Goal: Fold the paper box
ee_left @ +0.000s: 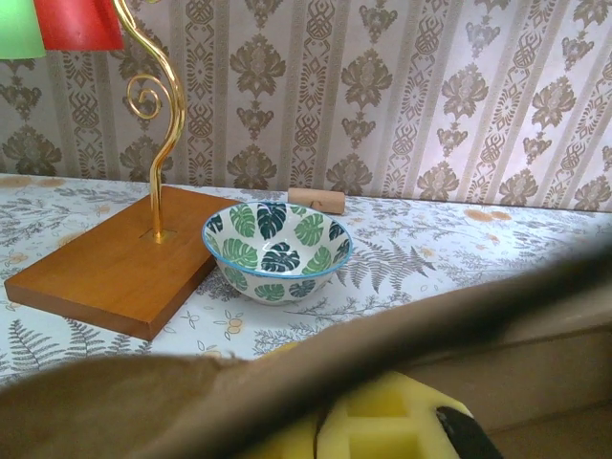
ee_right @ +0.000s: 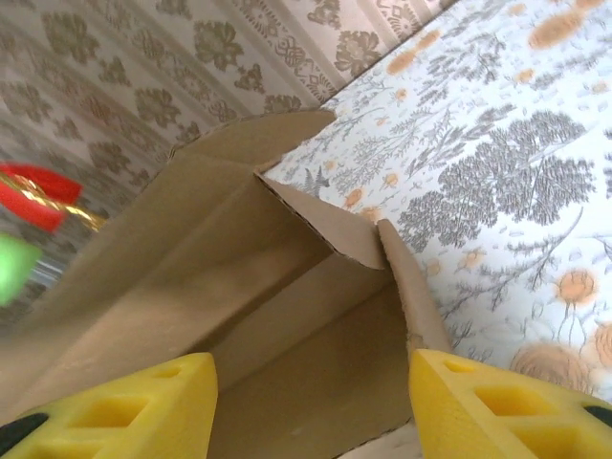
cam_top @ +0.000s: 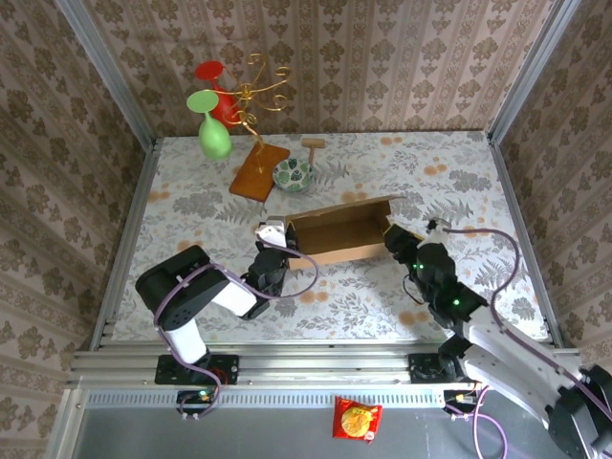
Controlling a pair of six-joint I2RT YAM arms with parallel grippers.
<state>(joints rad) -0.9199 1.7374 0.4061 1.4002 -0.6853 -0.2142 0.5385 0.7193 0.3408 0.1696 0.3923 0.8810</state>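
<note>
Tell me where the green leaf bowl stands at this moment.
In the top view, the bowl stands on the far part of the table, just right of the wooden board and beyond the paper box.

No lettering, number or brand can be read anywhere. The red packet (cam_top: 357,419) at the near edge of the scene carries a printed design too small to make out.
</note>
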